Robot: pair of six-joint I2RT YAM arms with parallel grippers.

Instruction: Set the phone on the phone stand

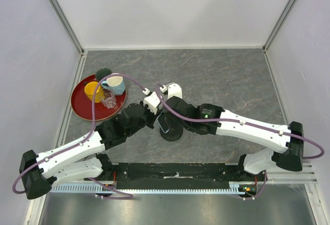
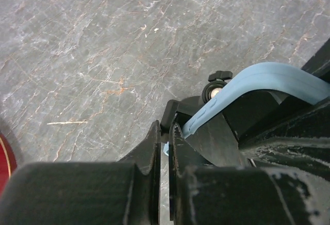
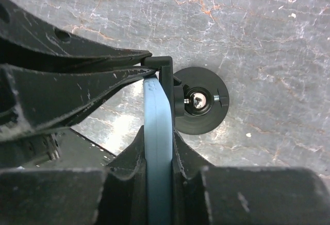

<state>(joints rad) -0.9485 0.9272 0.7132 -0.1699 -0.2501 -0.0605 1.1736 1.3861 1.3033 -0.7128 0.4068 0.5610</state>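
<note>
The phone (image 1: 165, 124), light blue case, is held up over the table's middle. My right gripper (image 1: 174, 116) is shut on it; in the right wrist view the blue edge (image 3: 157, 153) sits tight between my right gripper (image 3: 157, 132). The black phone stand (image 1: 172, 134) is right under it, its disc base (image 3: 200, 101) off the table and its cradle (image 3: 165, 69) against the phone's end. My left gripper (image 1: 153, 119) comes in from the left, fingers (image 3: 77, 88) pinched on the cradle's edge. In the left wrist view my left gripper (image 2: 165, 130) is nearly closed, with the phone (image 2: 252, 83) curving away to the right.
A red round tray (image 1: 77, 105) at the left holds a yellow cup (image 1: 93, 90), a dark green cup (image 1: 103, 73), a light blue mug (image 1: 115, 85) and a clear glass (image 1: 109, 101). White walls enclose the grey table on three sides.
</note>
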